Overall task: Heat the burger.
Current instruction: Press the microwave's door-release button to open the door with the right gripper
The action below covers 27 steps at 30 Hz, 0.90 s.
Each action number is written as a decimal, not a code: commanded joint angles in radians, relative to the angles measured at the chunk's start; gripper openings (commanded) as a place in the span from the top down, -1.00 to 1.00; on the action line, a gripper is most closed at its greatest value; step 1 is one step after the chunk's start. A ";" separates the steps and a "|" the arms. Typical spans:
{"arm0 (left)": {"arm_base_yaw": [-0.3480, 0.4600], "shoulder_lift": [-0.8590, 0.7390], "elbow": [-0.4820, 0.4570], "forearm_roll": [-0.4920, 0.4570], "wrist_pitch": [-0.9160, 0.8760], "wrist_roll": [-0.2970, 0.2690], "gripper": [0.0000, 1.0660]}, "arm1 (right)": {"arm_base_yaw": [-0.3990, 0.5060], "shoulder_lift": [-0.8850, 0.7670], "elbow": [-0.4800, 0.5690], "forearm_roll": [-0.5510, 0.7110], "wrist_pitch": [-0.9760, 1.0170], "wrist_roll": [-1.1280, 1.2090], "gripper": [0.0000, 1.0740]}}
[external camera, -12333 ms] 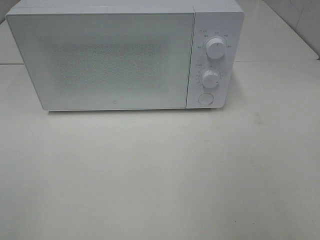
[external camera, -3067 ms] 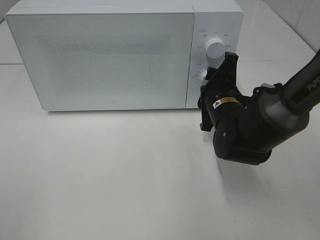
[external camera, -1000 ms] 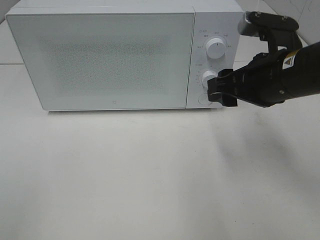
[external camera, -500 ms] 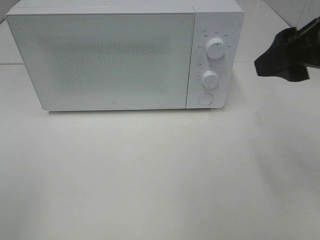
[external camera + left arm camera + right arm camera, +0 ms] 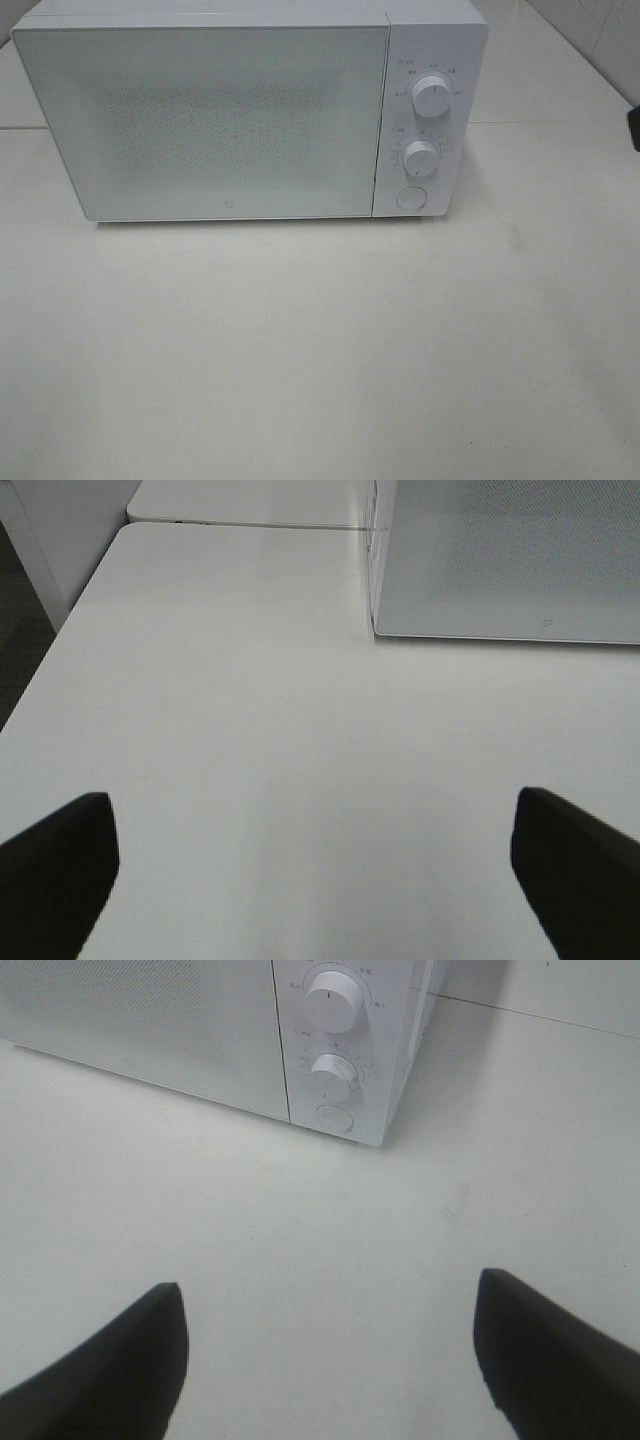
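Item: burger. It is not to be seen in any view; it sits neither on the table (image 5: 320,350) nor in either gripper. Whether it lies behind the door (image 5: 200,120) of the microwave (image 5: 430,30) we cannot tell (the panel is frosted and shows nothing inside). So we cannot give its direction from either gripper or the way it lies. If it is inside, we judge it lies past the door from both. Surroundings: the white microwave stands at the back of the table with its door closed. Its control strip is on the right and carries an upper knob (image 5: 431,97), a lower knob (image 5: 421,158) and a round button (image 5: 409,198) beneath them. Left gripper (image 5: 312,805): jaws spread wide with nothing between them, above bare table and facing the door's left corner. Right gripper (image 5: 328,1288): jaws likewise wide and empty, facing the control strip from a little way off. We judge the right arm the nearer to knobs and button, and so the likelier to work them.
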 commanded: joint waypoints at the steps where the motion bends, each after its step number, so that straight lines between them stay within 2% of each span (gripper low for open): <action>1: -0.002 -0.017 0.003 -0.007 -0.009 -0.006 -0.88 | -0.003 -0.073 0.000 -0.021 0.040 -0.026 -0.43; 10: -0.002 -0.017 0.003 -0.007 -0.009 -0.006 -0.88 | -0.005 -0.334 0.101 -0.053 0.049 -0.016 -0.43; 17: -0.002 -0.017 0.003 -0.007 -0.009 -0.006 -0.88 | -0.014 -0.436 0.156 -0.052 0.076 0.007 -0.43; 21: -0.002 -0.017 0.003 -0.007 -0.009 -0.006 -0.88 | -0.096 -0.509 0.186 -0.051 0.095 0.011 -0.43; 27: -0.002 -0.017 0.003 -0.007 -0.009 -0.006 -0.88 | -0.159 -0.606 0.228 -0.047 0.100 0.012 -0.42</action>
